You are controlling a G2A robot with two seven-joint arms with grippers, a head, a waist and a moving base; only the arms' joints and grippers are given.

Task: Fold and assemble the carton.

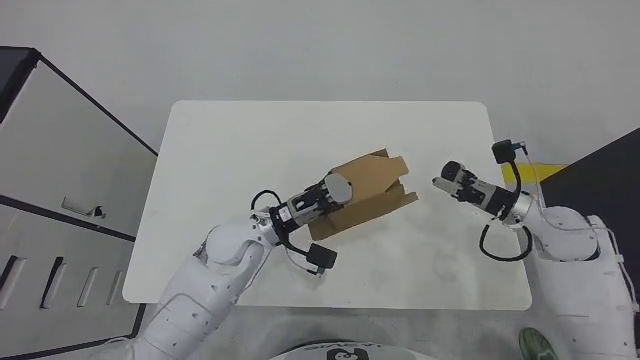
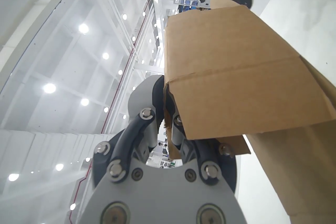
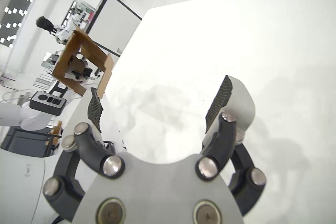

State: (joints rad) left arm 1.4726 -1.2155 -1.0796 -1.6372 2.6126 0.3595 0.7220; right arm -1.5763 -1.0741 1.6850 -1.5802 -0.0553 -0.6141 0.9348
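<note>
The left tool [image 1: 325, 197] is closed on the carton [image 1: 365, 195], pinching a cardboard edge at the end nearest the robot. In the left wrist view one finger lies outside the board and the other is behind it. The carton is plain brown corrugated board, opened into a squarish sleeve and lying tilted. Both ends are unsealed. The flaps [image 1: 397, 172] at its far end stand open and splay outward. In the right wrist view you can look straight through the sleeve to the left tool inside. The carton sits over the middle of the white surface [image 1: 250, 130]. I cannot tell whether it rests there or is lifted. The right tool [image 3: 161, 88] is spread wide and holds nothing, off the carton's flapped end and apart from it.
</note>
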